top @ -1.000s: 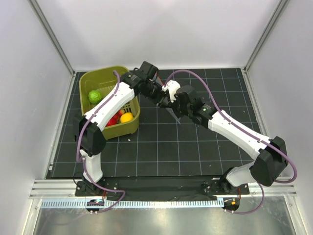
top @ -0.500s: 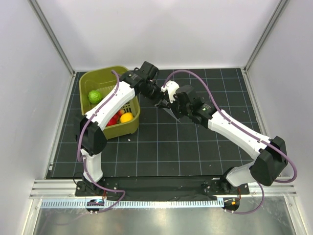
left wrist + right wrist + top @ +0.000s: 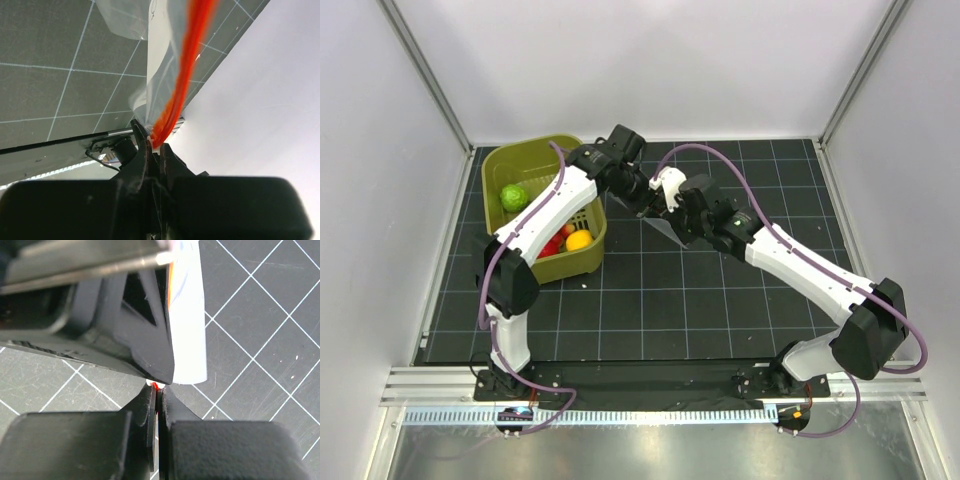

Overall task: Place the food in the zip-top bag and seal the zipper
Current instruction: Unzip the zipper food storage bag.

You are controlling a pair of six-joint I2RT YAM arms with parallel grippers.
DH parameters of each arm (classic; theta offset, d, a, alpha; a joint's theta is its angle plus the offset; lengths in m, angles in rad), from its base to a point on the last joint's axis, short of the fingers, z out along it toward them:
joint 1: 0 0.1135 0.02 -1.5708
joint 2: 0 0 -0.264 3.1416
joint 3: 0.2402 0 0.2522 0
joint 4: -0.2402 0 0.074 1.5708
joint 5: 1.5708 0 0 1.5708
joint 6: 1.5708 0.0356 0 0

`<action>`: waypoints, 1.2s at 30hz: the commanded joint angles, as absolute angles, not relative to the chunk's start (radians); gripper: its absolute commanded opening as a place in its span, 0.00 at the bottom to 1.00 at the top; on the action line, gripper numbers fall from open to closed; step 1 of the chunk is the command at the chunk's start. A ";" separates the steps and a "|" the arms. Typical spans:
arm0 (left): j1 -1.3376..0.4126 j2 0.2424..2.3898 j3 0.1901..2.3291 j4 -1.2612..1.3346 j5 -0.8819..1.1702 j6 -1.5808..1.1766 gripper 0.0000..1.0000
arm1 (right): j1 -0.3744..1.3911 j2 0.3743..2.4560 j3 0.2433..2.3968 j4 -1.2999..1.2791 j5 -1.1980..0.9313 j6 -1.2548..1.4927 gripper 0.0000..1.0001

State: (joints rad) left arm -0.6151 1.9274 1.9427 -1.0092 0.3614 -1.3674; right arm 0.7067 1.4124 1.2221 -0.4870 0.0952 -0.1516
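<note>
both of my grippers are pinched tight on the zipper (image 3: 186, 75). my left gripper (image 3: 152, 144) clamps the red-orange strip, and my right gripper (image 3: 157, 386) nips a sliver of it. the clear zip-top bag (image 3: 661, 226) hangs between my wrists over the black mat (image 3: 720, 310), just right of the green basket (image 3: 535, 150), which holds a green ball (image 3: 514, 196), a yellow ball (image 3: 579, 241) and red pieces (image 3: 552, 246).

Overhead overview; wrist close-ups sharing the zipper (image 3: 186, 75)

glossy clear plastic zip-top bag (image 3: 161, 65), matt table (image 3: 50, 50)
</note>
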 commanded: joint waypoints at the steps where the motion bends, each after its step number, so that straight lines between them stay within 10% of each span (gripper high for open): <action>1: -0.618 1.931 1.973 -1.016 0.339 -1.335 0.00 | 0.721 1.371 1.281 -0.476 0.089 -0.153 0.01; 36: -0.345 1.950 1.963 -1.103 0.244 -1.259 0.00 | 0.724 1.065 1.034 -0.638 0.153 -0.124 0.01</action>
State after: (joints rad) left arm -0.3717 1.9327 1.9259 -1.0939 0.3054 -1.2972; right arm 0.7208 1.1027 1.0302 -0.5854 0.1638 -0.1364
